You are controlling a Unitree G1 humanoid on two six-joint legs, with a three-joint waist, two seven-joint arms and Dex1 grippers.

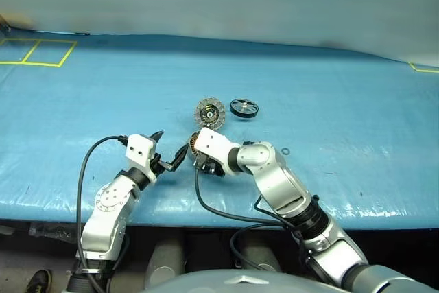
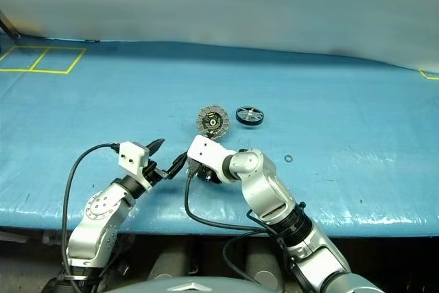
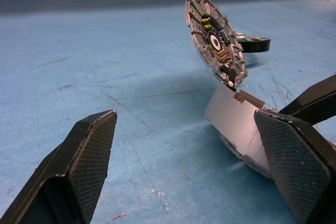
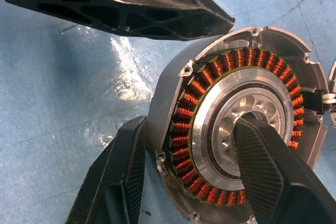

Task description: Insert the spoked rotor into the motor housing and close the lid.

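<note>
The right tool (image 4: 189, 177) is opening at the motor housing (image 4: 231, 129), one finger outside the wall, one inside the hub, near the desk (image 1: 82, 101) front edge. The left tool (image 3: 189, 166) hangs spread wide just beside it. The lid (image 1: 209, 111) stands open; the spoked rotor (image 1: 244, 108) lies beyond, untouched. That inner finger could scrape the copper windings or tip the housing.

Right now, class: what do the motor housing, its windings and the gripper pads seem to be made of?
Motor housing: probably machined aluminium or a similar metal; matte silver with bright edges.
Windings: apparently copper wire; glossy orange-red coils in a ring.
Right gripper pads: probably rubber or plastic; matte black with a fine grid texture.
</note>
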